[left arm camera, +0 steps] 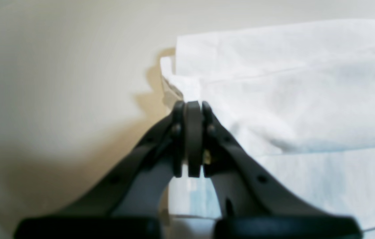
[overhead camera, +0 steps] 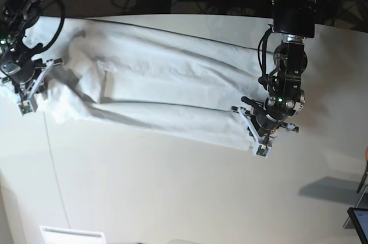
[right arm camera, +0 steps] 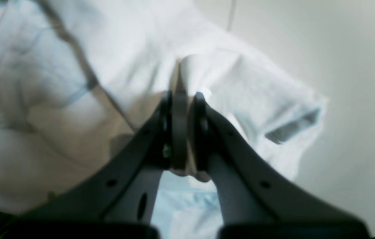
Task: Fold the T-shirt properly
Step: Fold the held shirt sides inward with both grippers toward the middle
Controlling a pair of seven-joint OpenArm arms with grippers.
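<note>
White cotton stretches across the far half of the off-white tabletop (overhead camera: 172, 198): the T-shirt (overhead camera: 167, 88) lies as a long, narrow band, its long axis running left to right in the base view and sloping slightly toward the near side at its right end. Lengthwise creases and folded layers run along that axis.

At the right end of the band, the left gripper (left arm camera: 192, 106) is clenched on a corner of the fabric; in its wrist view the dark fingers (left arm camera: 178, 114) meet with the cloth edge pinched at their tips, and the layered hem rises just beyond them. The tabletop lies bare to the left of that corner.

At the left end, the right gripper (right arm camera: 182, 99) is likewise clamped on the T-shirt, a small peak of cloth standing up between its closed jaws. A short sleeve spreads to the right of that gripper in the wrist view, its hemmed opening facing the table edge. Wrinkles bunch around the left end.
</note>
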